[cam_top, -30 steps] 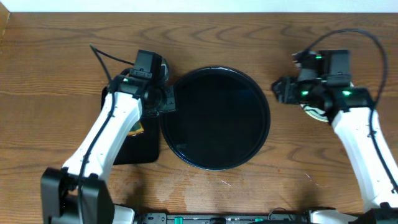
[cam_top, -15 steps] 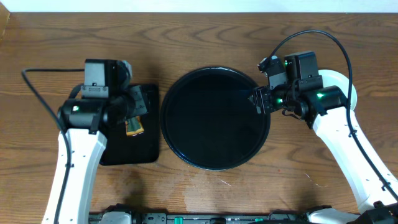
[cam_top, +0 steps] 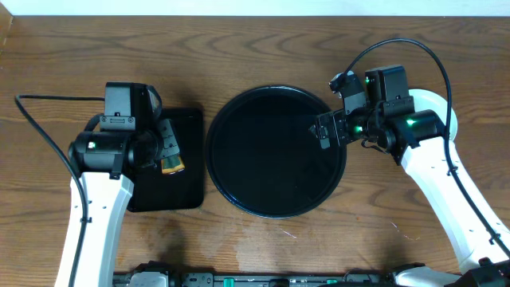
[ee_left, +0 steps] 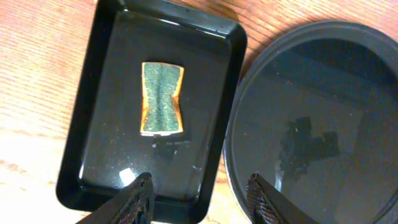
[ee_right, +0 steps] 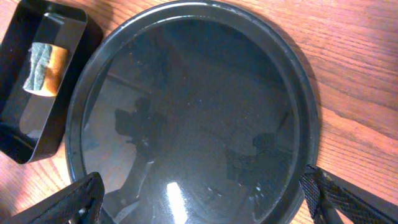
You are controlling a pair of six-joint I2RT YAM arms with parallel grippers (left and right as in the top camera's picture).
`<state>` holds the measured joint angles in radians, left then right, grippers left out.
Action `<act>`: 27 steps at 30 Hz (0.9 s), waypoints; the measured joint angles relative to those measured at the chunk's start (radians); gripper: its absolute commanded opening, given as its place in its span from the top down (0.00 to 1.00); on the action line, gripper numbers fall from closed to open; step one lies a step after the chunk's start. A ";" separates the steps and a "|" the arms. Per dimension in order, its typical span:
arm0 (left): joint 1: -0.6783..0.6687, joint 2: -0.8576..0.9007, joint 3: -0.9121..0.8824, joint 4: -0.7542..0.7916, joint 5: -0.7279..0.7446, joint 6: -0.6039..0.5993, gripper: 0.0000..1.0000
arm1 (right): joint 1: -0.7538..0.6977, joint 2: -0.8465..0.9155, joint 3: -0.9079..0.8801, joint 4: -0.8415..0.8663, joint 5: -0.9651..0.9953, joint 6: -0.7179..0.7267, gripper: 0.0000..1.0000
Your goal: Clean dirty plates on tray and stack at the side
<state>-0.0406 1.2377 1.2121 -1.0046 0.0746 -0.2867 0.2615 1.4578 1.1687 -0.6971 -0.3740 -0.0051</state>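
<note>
Right claw [cam_top: 322,134]: released, jaws spread wide, nothing between them; it hangs over the right rim of the tray [cam_top: 271,171].
Left claw [ee_left: 200,200]: jaws part-way apart, grasping nothing; left of the tray, above the rectangular tray [ee_left: 99,155].
Tray contents: none; no plate lies on it.
Rectangular tray contents: one sponge [ee_left: 161,98], lying flat near the middle.
Plates [cam_top: 445,105]: a pale round edge just right of the tray, mostly hidden under my right arm; count not determinable.
Task status: judged near complete.
Hazard: if I pull my right arm back low, it may clip the plates and shift them.
</note>
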 measured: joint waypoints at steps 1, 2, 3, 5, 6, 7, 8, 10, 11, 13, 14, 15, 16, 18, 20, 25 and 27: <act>0.000 0.000 0.000 0.000 -0.003 0.000 0.50 | 0.000 0.000 0.000 0.000 -0.001 0.000 0.01; 0.000 0.000 0.000 0.000 -0.004 0.000 0.50 | 0.000 0.000 0.000 0.000 -0.001 0.000 0.01; 0.000 0.000 0.000 0.000 -0.005 0.000 0.50 | 0.000 0.000 0.000 0.000 -0.001 0.000 0.01; 0.000 0.000 0.000 -0.001 -0.007 0.000 0.50 | 0.000 0.000 0.000 0.000 -0.002 0.000 0.01; 0.000 0.000 0.000 -0.002 -0.007 0.000 0.50 | 0.000 0.000 0.000 0.000 -0.002 0.000 0.01; 0.000 0.000 0.000 -0.002 -0.007 0.000 0.50 | 0.000 0.000 0.000 0.000 -0.002 0.000 0.01; 0.000 0.000 0.000 -0.002 -0.007 0.000 0.50 | 0.000 0.000 0.000 0.000 -0.002 0.000 0.01; 0.000 0.000 0.000 -0.002 -0.007 0.006 0.39 | 0.000 0.000 0.000 0.000 -0.002 0.000 0.01; 0.000 0.000 0.000 -0.002 -0.007 0.006 0.35 | 0.000 0.000 0.000 0.000 -0.002 0.000 0.01; 0.000 0.000 0.000 -0.002 -0.008 0.004 0.34 | 0.000 0.000 0.000 0.000 -0.002 0.000 0.01; 0.000 0.000 0.000 -0.002 -0.008 0.003 0.33 | 0.000 0.000 0.000 0.000 -0.003 0.000 0.01; 0.000 0.000 0.000 -0.002 -0.008 0.003 0.31 | 0.000 0.000 0.000 0.000 -0.004 0.000 0.01; 0.000 0.000 0.000 -0.002 -0.008 0.005 0.30 | 0.000 0.000 0.000 0.000 -0.004 0.000 0.01; 0.000 0.000 0.000 -0.002 -0.008 0.003 0.29 | 0.000 0.000 0.000 0.001 -0.005 0.000 0.01; 0.000 0.000 0.000 -0.001 -0.011 0.004 0.27 | 0.000 0.000 0.000 0.002 -0.005 0.000 0.01; 0.000 0.000 0.000 -0.001 -0.011 0.003 0.23 | 0.000 0.000 0.000 0.003 -0.005 0.000 0.01; 0.000 0.000 0.000 -0.001 -0.011 0.003 0.22 | 0.000 0.000 0.000 0.005 -0.005 0.000 0.01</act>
<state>-0.0406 1.2377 1.2121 -1.0058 0.0635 -0.2832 0.2615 1.4578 1.1687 -0.6926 -0.3786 -0.0051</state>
